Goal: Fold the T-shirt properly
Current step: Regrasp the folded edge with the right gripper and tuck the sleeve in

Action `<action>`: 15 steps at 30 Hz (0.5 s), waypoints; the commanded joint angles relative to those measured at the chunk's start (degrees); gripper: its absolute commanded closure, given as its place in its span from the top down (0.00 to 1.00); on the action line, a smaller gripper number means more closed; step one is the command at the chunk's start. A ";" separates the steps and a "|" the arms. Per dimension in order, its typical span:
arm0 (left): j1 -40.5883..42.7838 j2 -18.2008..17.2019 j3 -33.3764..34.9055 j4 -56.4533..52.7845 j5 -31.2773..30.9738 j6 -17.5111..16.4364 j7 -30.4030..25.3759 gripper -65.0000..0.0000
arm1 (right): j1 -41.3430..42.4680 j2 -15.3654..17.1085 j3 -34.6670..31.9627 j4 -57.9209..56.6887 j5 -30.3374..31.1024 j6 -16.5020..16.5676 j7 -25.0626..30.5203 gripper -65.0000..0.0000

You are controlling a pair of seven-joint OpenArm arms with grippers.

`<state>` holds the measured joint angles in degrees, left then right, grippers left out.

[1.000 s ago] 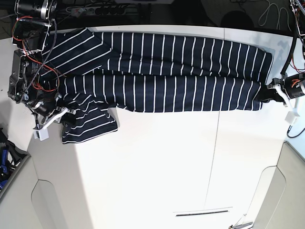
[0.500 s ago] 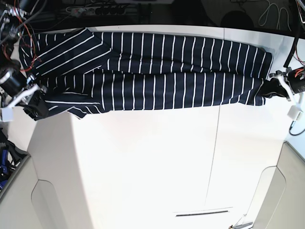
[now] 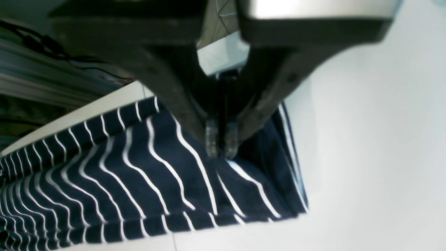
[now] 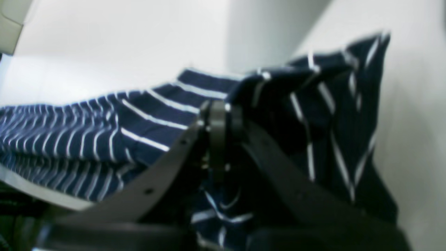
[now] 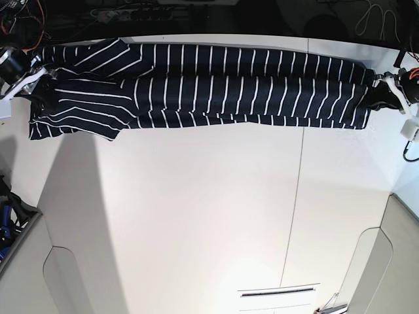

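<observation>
The T-shirt, dark navy with thin white stripes, lies stretched as a long band along the far edge of the white table. At the band's right end my left gripper is shut on a bunched edge of the cloth, and the left wrist view shows the left gripper with its fingertips pinching the T-shirt. My right gripper is shut on the left end, where a sleeve hangs forward. Blurred in the right wrist view, the right gripper holds folds of the T-shirt.
Cables and dark equipment run behind the table's far edge. A seam crosses the tabletop front to back. Grey panels flank the near corners, and a thin dark slot lies near the front.
Both grippers have carried the shirt's near edge toward the far side of the table. The band now lies narrower and higher, pulled taut between them.
</observation>
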<state>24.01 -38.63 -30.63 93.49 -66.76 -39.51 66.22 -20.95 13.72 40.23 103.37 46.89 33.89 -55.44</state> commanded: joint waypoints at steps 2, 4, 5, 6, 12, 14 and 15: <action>-0.02 0.22 -0.61 0.76 0.44 -0.49 -0.81 0.00 | 0.13 -0.46 0.37 -0.17 -1.49 -0.31 2.08 0.00; 0.00 1.49 -0.61 0.76 1.55 -0.49 -0.81 0.07 | 0.15 -0.76 0.26 -1.88 -1.51 -0.46 2.08 0.00; 0.00 2.03 -0.61 0.76 1.79 -0.49 -0.83 0.12 | 0.13 -0.76 0.26 -2.78 -1.51 -0.48 2.05 0.11; -0.02 2.56 -0.61 0.74 1.90 -0.49 -0.83 0.18 | 0.13 -0.72 0.26 -3.67 -1.49 -0.48 2.05 0.24; -0.02 3.56 -1.79 0.74 1.88 -0.49 -2.73 0.30 | 0.11 -0.46 0.81 -5.22 -0.92 -0.68 0.85 0.54; 0.00 3.56 -3.89 0.74 1.84 -0.49 -3.26 0.30 | 0.17 -0.39 2.34 -5.09 1.14 -0.68 -0.37 0.54; -0.02 3.56 -5.16 0.74 1.84 -0.49 -3.23 0.32 | 0.15 -0.42 3.48 -4.85 2.82 -0.63 -1.05 0.54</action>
<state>24.10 -33.82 -35.31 93.47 -63.90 -39.51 63.68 -20.95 12.23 43.11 97.45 48.66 33.04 -57.49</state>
